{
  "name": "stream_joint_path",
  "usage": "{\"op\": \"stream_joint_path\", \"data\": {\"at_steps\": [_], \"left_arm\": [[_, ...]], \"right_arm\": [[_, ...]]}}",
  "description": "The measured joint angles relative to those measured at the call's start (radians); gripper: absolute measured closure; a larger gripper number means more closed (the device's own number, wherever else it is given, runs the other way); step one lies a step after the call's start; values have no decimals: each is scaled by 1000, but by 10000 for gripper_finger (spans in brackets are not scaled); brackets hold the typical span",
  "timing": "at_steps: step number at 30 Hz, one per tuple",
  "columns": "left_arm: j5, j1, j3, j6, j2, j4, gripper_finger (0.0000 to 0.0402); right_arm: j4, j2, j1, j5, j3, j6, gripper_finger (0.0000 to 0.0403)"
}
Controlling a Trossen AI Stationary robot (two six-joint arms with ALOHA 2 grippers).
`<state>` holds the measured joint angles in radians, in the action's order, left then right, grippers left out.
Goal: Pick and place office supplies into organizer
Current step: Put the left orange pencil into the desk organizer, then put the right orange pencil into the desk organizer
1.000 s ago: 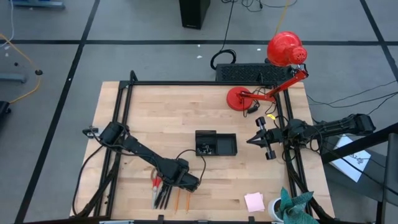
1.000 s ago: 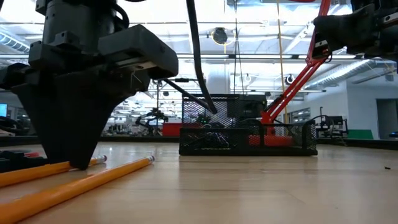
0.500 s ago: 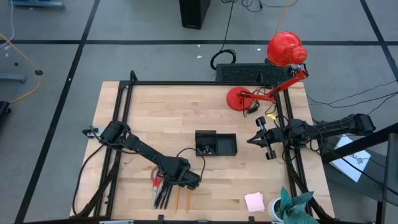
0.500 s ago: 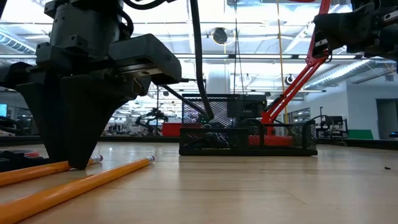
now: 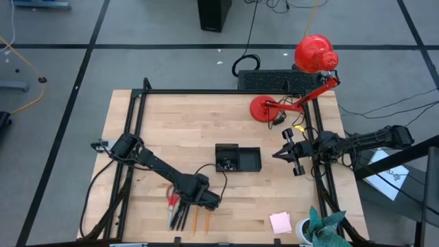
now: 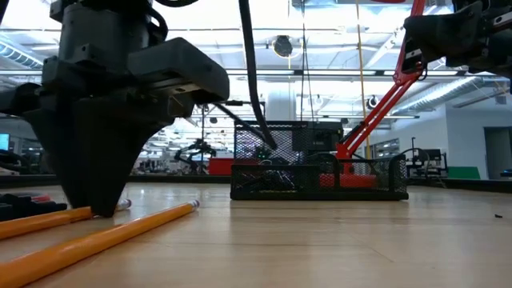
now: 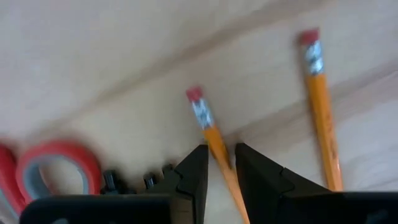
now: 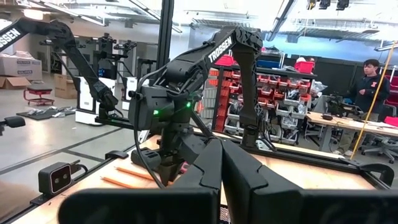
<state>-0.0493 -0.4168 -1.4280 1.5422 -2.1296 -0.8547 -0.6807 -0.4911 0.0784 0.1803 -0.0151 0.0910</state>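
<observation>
**Down at the pencils: left gripper pinching one**

Near the table's front edge, well short of the organizer (image 5: pixel 238 158), the left gripper (image 5: pixel 203 204) is lowered onto the supply cluster. The wrist view shows its fingers (image 7: pixel 194 176) clenched around an orange pencil (image 7: pixel 214 144) just below its eraser end, tips at the wood. Second pencil (image 7: pixel 322 116) lies just beside it on the organizer side, not touched. Red-handled scissors (image 7: pixel 59 168) sit on the far side of the gripped pencil, away from the organizer; black pens (image 5: pixel 180 218) lie between scissors and pencils.

Organizer is mid-table: black mesh tray, small dark items visible in one compartment. Pink sticky-note pad (image 5: pixel 280 222) is toward the front of the table from the organizer, near the teal potted plant.

Right gripper (image 5: pixel 282 154) hangs in the air beside the organizer, on the lamp side, fingers pressed together and holding nothing. Red desk lamp (image 5: pixel 264 108) has its base behind the organizer.
</observation>
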Motion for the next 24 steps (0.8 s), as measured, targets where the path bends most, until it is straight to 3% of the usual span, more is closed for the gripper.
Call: {"op": "stream_joint_path", "data": {"at_steps": [8, 24], "left_arm": [[-350, 13, -50, -104, -5, -7, 312], [-295, 48, -60, -127, -3, -15, 312]], "right_arm": [[-1, -1, 0, 0, 0, 0, 403], [13, -1, 0, 0, 0, -2, 403]]}}
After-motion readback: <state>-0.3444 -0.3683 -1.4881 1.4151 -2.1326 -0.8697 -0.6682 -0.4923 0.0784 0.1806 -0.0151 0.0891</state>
